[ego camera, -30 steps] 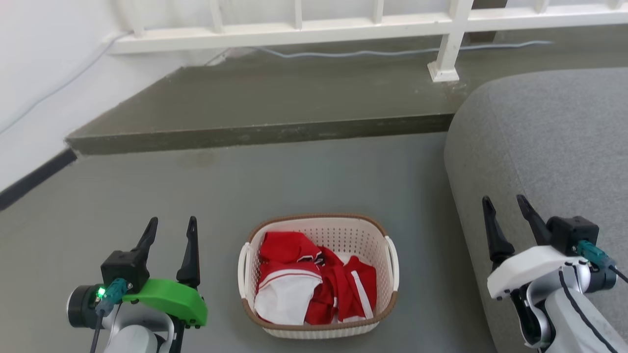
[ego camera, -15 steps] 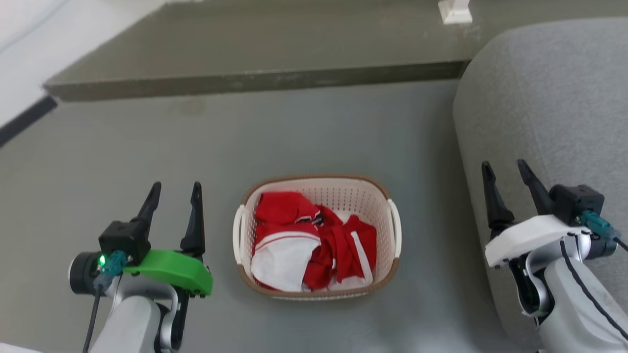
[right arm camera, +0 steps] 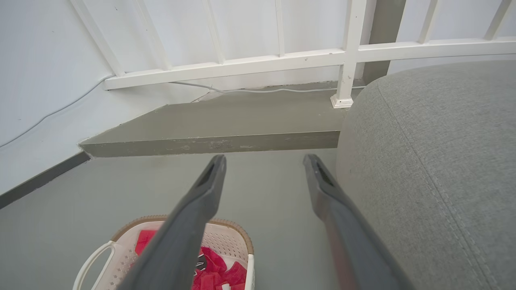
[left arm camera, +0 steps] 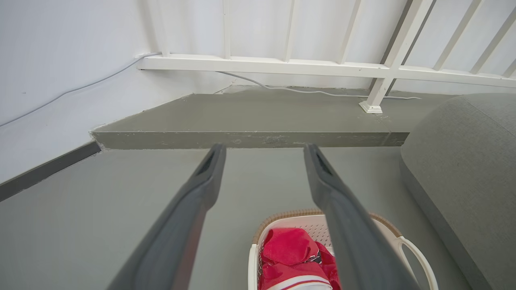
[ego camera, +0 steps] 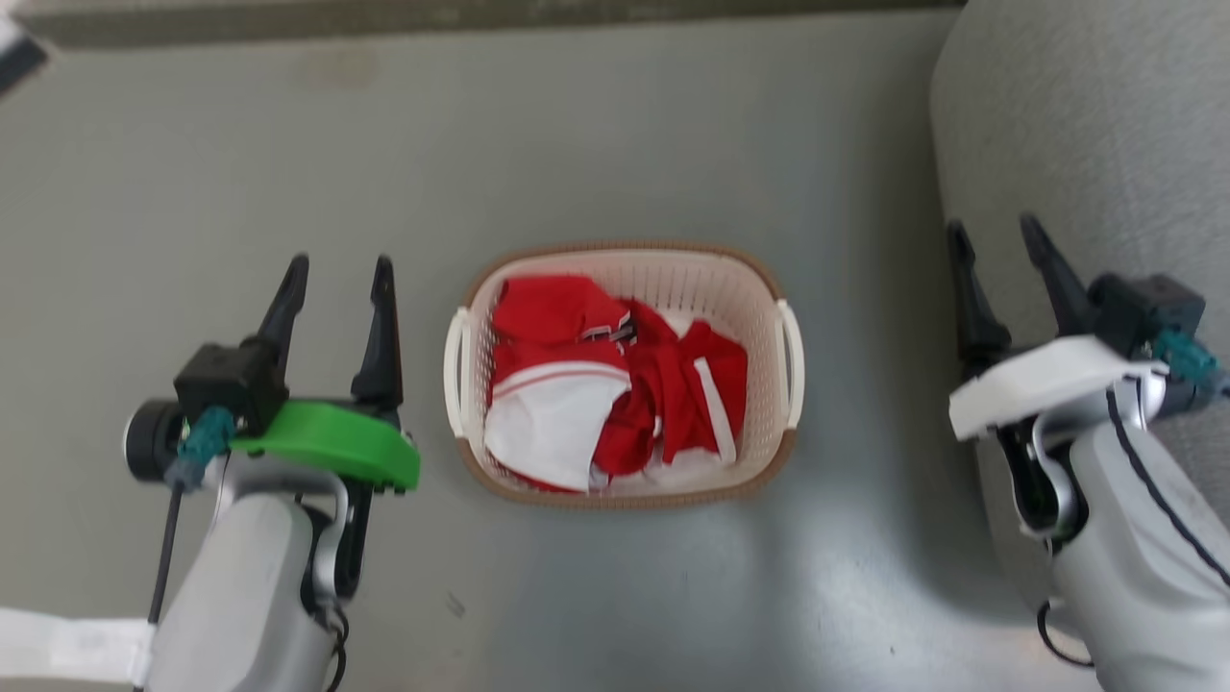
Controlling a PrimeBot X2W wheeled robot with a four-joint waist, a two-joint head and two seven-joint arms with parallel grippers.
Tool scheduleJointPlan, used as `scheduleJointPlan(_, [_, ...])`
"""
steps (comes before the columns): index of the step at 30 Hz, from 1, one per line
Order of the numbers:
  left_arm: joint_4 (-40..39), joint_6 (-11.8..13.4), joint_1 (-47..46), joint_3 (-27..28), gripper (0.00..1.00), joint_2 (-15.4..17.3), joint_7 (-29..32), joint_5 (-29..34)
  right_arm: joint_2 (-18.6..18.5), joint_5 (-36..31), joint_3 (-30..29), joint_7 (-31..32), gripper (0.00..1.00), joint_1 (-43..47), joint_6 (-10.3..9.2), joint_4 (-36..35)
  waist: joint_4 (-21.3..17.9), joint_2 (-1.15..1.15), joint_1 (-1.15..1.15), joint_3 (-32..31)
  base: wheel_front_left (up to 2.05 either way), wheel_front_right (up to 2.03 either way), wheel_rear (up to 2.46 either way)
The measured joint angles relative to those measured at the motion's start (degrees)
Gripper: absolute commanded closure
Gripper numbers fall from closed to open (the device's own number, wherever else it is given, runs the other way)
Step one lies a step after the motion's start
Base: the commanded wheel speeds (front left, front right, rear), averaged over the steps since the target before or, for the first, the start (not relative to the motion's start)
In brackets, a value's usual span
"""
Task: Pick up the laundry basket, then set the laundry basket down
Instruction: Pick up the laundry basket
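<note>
- Two pincers flanked your target: the left pincer (ego camera: 341,264) and the right pincer (ego camera: 991,226) both stood spread and empty, fingers pointing to the far side.
- One laundry basket (ego camera: 625,252) sat on the floor (ego camera: 625,125) between them, gripped by nothing, to the right of your left pincer and to the left of your right one.
- Its long axis ran left to right, so its two white handles, the left handle (ego camera: 452,370) and the right handle (ego camera: 794,351), each faced one of your arms.
- Your left pincer was still up in the air and short of its handle. Your right pincer was well apart from its own, by the edge of the grey sofa (ego camera: 1086,144), so I judged the left arm nearer.
- One heap of red-and-white clothes (ego camera: 615,384) lay inside, below the brown rim.
- By my judgement the pick-up was not yet begun, and each pincer would need to turn inward toward its handle.
</note>
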Motion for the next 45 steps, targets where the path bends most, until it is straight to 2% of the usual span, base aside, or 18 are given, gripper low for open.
scheduleJointPlan(12, [4.04, -1.96, -9.84, -0.04, 0.0, -0.47, 2.05, -0.42, 0.51, -1.44, 1.8, 1.56, 0.0, -9.89, 1.02, 1.91, 0.05, 0.0, 0.0, 10.67, 0.0, 0.0, 0.0])
scheduleJointPlan(22, [11.72, -4.67, -17.56, -0.23, 0.0, -0.75, 5.49, -1.11, 1.53, -2.01, 3.02, 2.32, 0.0, -16.5, 1.72, 6.49, -0.44, 0.0, 0.0, 18.22, 0.0, 0.0, 0.0])
scheduleJointPlan(35, [23.95, -7.88, -23.01, -1.07, 0.0, -1.13, 8.5, -2.71, 4.44, -2.46, 4.65, 2.61, 0.0, -21.21, 2.31, 14.07, -1.43, 0.0, 0.0, 25.93, 0.0, 0.0, 0.0])
scheduleJointPlan(45, [29.86, -9.9, -26.65, -1.86, 0.0, -1.21, 9.6, -4.05, 5.68, -2.42, 5.55, 2.53, 0.0, -22.52, 3.05, 18.5, -2.42, 0.0, 0.0, 30.0, 0.0, 0.0, 0.0])
